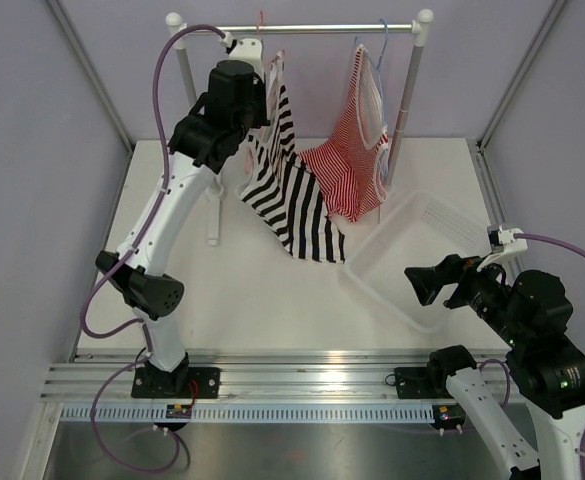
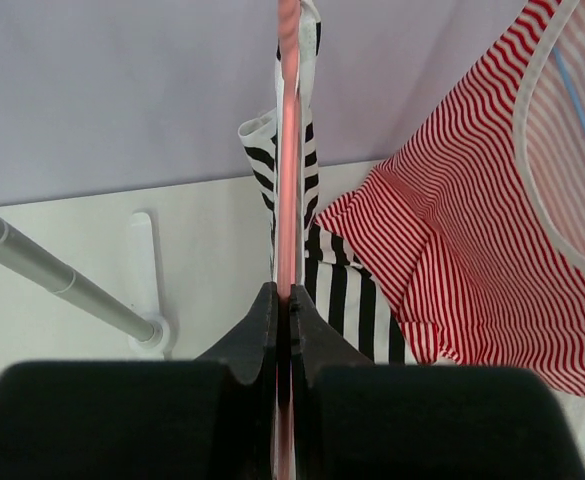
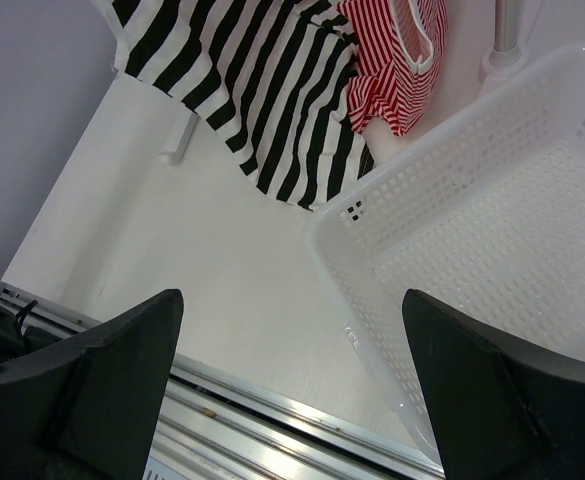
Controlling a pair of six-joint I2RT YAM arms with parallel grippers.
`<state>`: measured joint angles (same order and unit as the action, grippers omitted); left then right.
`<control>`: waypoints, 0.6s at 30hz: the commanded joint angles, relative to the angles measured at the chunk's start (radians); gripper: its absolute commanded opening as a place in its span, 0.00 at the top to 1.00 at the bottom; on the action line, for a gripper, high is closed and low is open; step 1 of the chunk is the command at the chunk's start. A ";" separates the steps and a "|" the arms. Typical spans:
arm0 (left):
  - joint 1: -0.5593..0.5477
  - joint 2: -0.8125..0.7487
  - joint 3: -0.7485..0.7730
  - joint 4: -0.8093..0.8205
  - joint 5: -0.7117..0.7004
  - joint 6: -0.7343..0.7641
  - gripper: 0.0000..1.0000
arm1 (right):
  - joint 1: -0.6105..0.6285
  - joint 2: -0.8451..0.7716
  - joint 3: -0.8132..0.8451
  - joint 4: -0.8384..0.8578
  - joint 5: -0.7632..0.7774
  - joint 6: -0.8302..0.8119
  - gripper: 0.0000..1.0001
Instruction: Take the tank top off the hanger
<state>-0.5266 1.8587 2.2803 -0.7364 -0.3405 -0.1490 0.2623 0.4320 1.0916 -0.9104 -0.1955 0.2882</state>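
Hovering at the near right edge of the counter (image 1: 272, 300), my right gripper (image 3: 292, 305) has its jaws spread wide and holds nothing. It faces the white basket (image 3: 332, 260), a sensible place to stand by, I judge, since loosened cloth could be caught there and dropped in.

Beyond the basket, the tank top (image 1: 292, 195) trails its broad black-and-white stripes down towards the counter, the hem ending just beside the basket's corner; I cannot tell whether it touches the surface. The cloth slants because its upper part is on the hanger (image 2: 287, 150) while the lower part sags out to the right.

Farther up, my left gripper (image 2: 282, 320) is clenched on the thin pink wire of the hanger, which runs straight out between the two pads. I take this as a pulling hold, moving the wire so as to draw the hanger out of the tank top.

At the back, the hanger's hook sits on the rail (image 1: 317, 28). The red-striped top (image 1: 347, 165) hangs there too from a blue hanger (image 1: 380, 45), pressing against the tank top's right side, so a careless tug might drag both.
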 commanded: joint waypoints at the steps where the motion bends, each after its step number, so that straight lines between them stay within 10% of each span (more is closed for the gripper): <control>1: -0.003 -0.113 0.005 0.137 -0.006 -0.021 1.00 | 0.009 0.002 -0.002 0.028 0.001 0.005 0.01; 18: -0.004 -0.397 -0.277 0.094 0.104 -0.050 1.00 | 0.009 0.039 0.030 0.033 -0.005 -0.009 0.01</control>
<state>-0.5266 1.5520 2.0323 -0.6914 -0.2890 -0.1894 0.2626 0.4377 1.0920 -0.9100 -0.1951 0.2874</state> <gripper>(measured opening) 0.025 0.993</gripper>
